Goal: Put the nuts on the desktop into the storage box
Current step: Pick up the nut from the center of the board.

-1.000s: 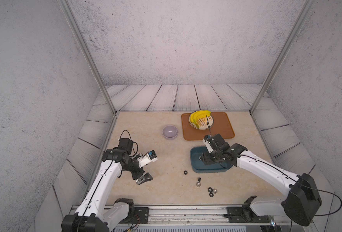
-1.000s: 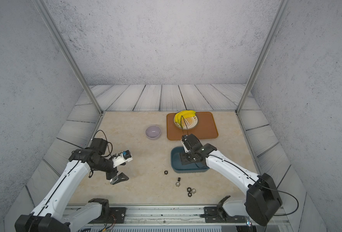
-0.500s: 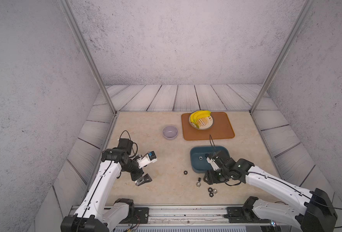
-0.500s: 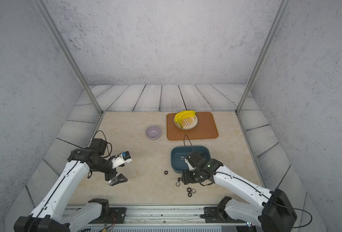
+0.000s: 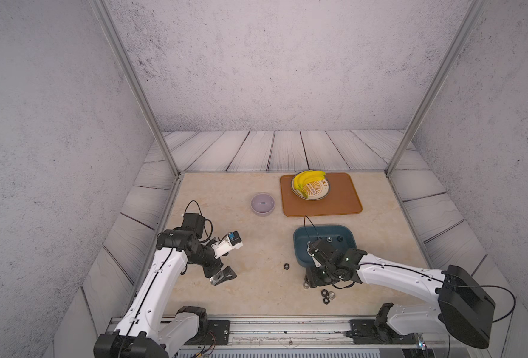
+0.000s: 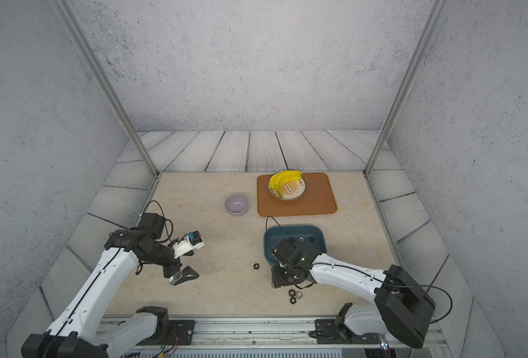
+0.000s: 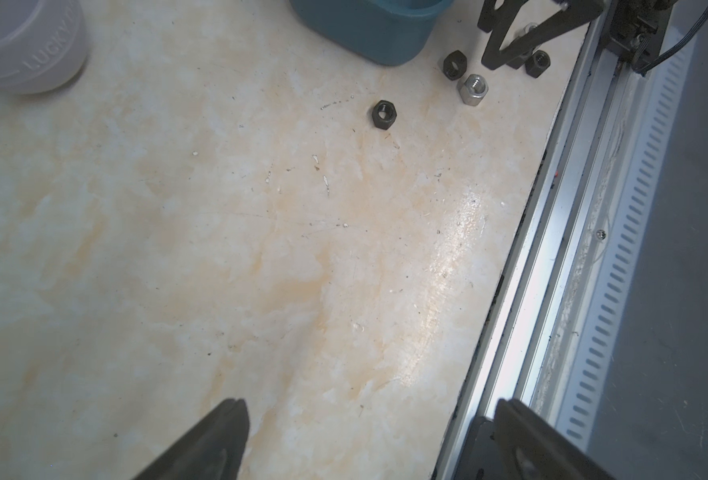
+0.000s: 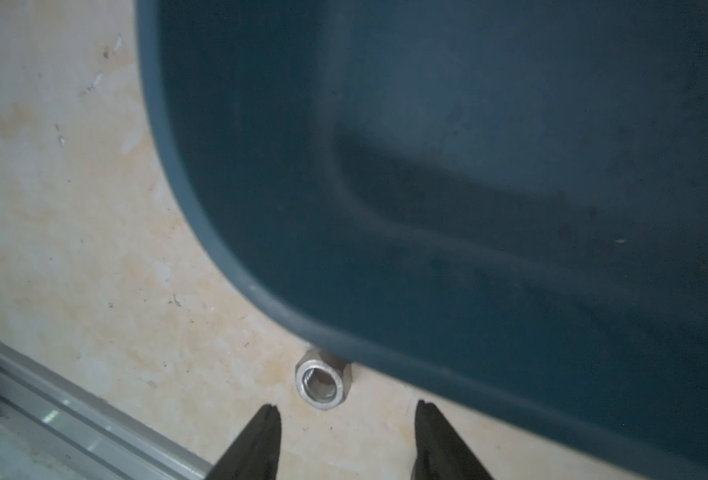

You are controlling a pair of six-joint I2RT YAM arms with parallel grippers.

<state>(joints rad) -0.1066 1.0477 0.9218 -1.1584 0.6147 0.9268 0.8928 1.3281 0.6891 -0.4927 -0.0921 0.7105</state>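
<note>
Hovering: right gripper (image 8: 346,408), jaws apart | silver nut (image 8: 323,380) beside storage box (image 8: 260,166) rim

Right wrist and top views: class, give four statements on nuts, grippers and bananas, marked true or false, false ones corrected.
The silver hexagonal metal nut lies on the beige marble desktop beside the dark teal plastic storage box. True.
The right gripper is shut on it. False: its jaws stand apart, the nut ungripped beyond the tips.
The yellow bananas lie in the storage box. False: they lie on a patterned plate on the orange-brown tray.
The left gripper is open, holding nothing. True.
</note>
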